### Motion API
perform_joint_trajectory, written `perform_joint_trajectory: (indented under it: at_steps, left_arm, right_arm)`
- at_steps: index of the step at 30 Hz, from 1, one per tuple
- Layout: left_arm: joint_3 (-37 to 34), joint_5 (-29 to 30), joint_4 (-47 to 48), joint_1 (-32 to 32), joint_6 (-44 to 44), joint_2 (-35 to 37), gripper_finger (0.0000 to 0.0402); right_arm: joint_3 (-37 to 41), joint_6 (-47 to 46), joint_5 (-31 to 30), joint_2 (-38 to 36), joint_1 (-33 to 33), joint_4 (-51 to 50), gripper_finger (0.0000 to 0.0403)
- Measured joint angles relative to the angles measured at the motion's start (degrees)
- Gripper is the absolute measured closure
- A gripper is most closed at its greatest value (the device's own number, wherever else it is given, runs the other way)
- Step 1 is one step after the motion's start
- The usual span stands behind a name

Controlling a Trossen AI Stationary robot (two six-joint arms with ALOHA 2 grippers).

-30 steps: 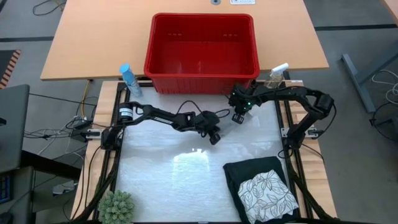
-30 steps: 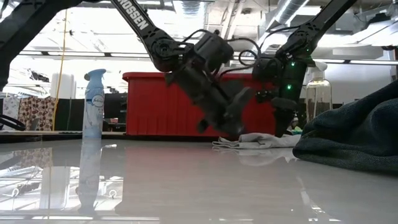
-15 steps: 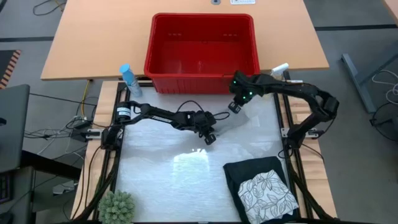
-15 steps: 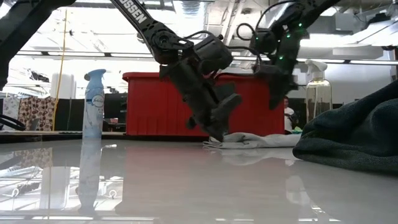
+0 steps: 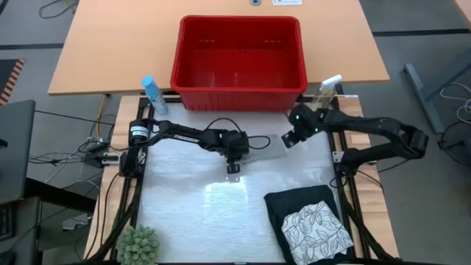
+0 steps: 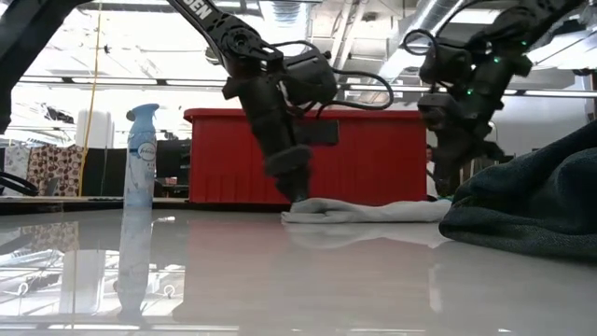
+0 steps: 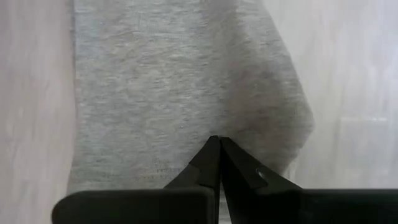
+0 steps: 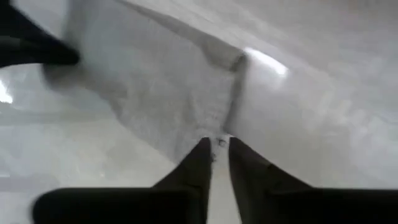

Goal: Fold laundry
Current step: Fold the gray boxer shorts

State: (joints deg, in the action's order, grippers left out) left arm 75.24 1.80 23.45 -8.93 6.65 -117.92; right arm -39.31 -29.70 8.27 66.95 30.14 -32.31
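Note:
The small grey cloth (image 5: pixel 261 149) lies flat and stretched out on the white table between my two grippers; in the low view it is a low flat strip (image 6: pixel 373 210). My left gripper (image 5: pixel 232 168) is shut at the cloth's left end (image 6: pixel 297 194). My right gripper (image 5: pixel 288 140) is slightly open above its right end (image 6: pixel 450 187). The dark jeans (image 5: pixel 294 202) lie folded at the near right. The white leaf-print cloth (image 5: pixel 316 228) is folded on top of them. My left gripper (image 7: pixel 219 142) has its shut fingertips on the grey cloth near one edge (image 7: pixel 186 155), coming from above and pointing down. The cloth lies flat on the table under them; the fingers hide whether a layer is pinched between them. My right gripper (image 8: pixel 216 144) hovers over the cloth's edge next to a small fold (image 8: pixel 211 124), slanting down from above. That end rests on the table.
A red basket (image 5: pixel 239 92) stands past the table's far edge. A blue spray bottle (image 5: pixel 152 94) is at the far left corner and a clear spray bottle (image 5: pixel 327 88) at the far right. A small green plant (image 5: pixel 138 244) sits at the near left corner.
My left gripper has moved toward the table's left and slightly toward the near edge, drawing the cloth's left end with it. My right gripper rose and is now above the cloth's other end. The cloth now lies longer and flatter between them.

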Motion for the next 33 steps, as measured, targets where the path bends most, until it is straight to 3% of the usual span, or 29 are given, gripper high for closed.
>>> perform_joint_trajectory:
  at_steps: [8, 12, 16, 23, 33]
  left_arm:
    - [-0.55, -0.84, 1.08, -1.47, -0.29, 6.03, 0.0401]
    - [-0.33, -2.01, 0.56, -2.53, -3.5, 9.34, 0.0401]
    - [-0.35, -2.48, -1.98, -2.82, -5.46, 10.79, 0.0401]
    - [-0.17, -6.57, -17.01, -2.55, -12.64, 9.89, 0.0401]
    - [-0.22, -5.91, -20.27, -2.05, -14.97, 4.6, 0.0401]
  right_arm:
    - [2.95, -4.22, -0.79, 1.21, -3.28, 5.89, 0.0179]
    - [3.01, -5.6, -2.13, 4.07, -4.44, 8.32, 0.0139]
    - [3.01, -7.55, -2.1, 7.13, -6.74, 12.09, 0.0133]
    - [2.99, -8.93, -2.16, 12.98, -8.45, 17.1, 0.0133]
    - [2.59, -11.34, -1.98, 19.67, -8.43, 20.1, 0.0133]
